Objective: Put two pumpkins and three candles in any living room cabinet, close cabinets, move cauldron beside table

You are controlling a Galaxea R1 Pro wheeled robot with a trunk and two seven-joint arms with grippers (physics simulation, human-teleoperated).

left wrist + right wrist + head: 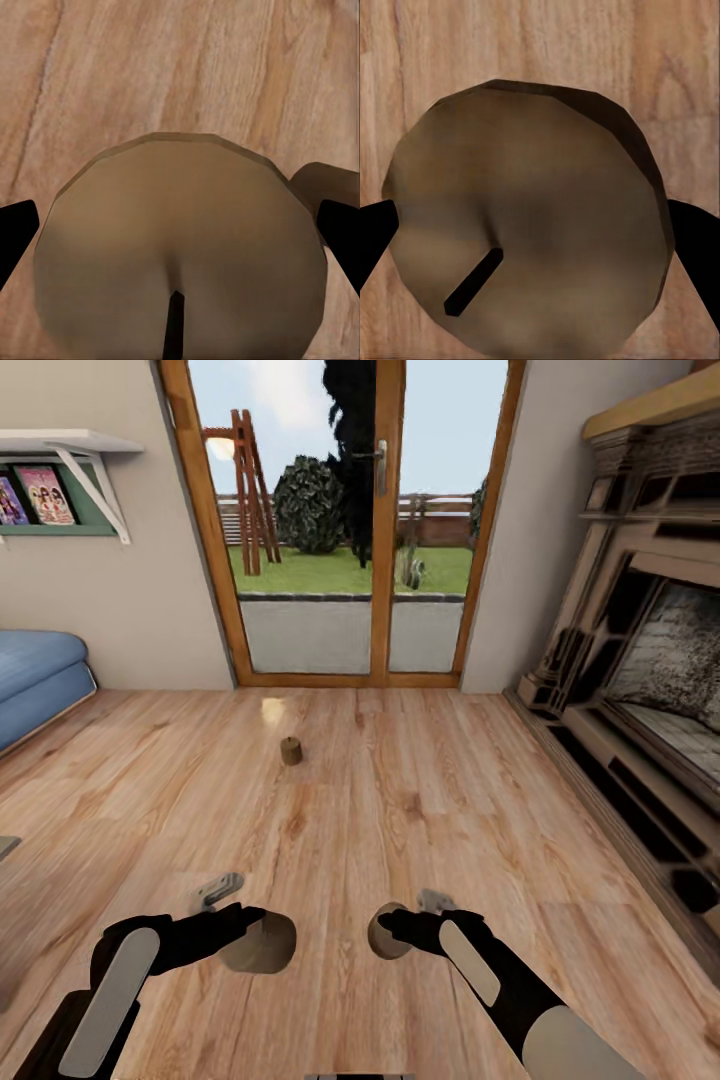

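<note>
Two candles are held, left (262, 944) and right (388, 932); a third (291, 751) stands on the floor (400, 800).

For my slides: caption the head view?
Each gripper, left and right, holds a candle; a third candle stands on the wooden floor.

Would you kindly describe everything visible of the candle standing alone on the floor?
The lone candle is a short, squat tan-brown cylinder with a tiny dark wick on top, waxy and matte. It stands upright on the wooden floor, in front of the glass doors, well ahead of both grippers. Nothing touches it but the floor, and it casts a small shadow at its base.
</note>
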